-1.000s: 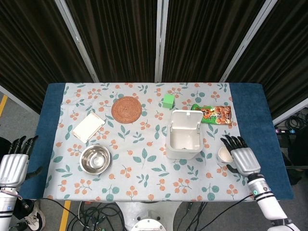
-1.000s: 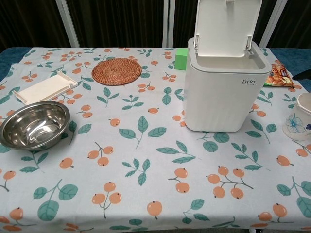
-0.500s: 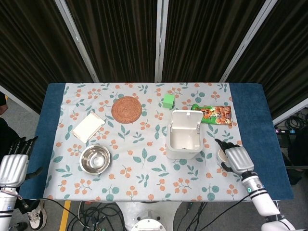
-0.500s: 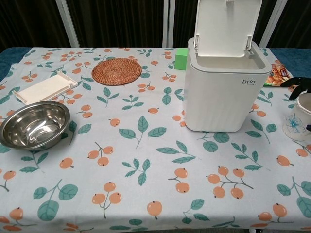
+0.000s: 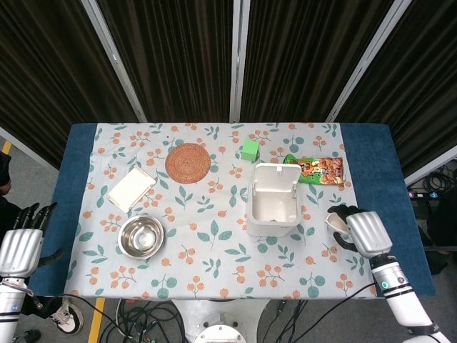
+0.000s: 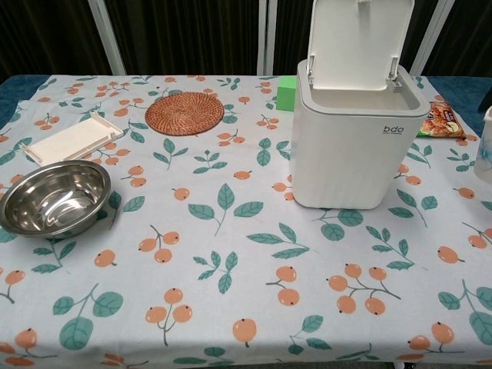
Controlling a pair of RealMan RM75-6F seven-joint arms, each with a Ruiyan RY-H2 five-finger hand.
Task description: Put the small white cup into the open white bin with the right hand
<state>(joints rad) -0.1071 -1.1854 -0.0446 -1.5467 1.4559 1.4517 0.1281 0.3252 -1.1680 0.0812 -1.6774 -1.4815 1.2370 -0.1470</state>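
The small white cup [image 5: 335, 221] shows just left of my right hand [image 5: 359, 232], whose fingers wrap around it. In the chest view only a sliver of the cup [image 6: 487, 146] shows at the right edge, raised off the cloth. The open white bin [image 5: 273, 202] stands to the left of the hand, its lid tipped back; the bin [image 6: 356, 150] looks empty inside. My left hand [image 5: 21, 241] hangs off the table's left front corner with its fingers straight and nothing in it.
A steel bowl [image 5: 141, 236], a flat white box [image 5: 131, 189] and a woven coaster [image 5: 188, 162] lie on the left half of the cloth. A green block [image 5: 250, 149] and a snack packet [image 5: 319, 170] sit behind the bin.
My right hand has closed around the cup and lifted it off the cloth; in the chest view the cup has moved up and to the right edge. The left hand is still.
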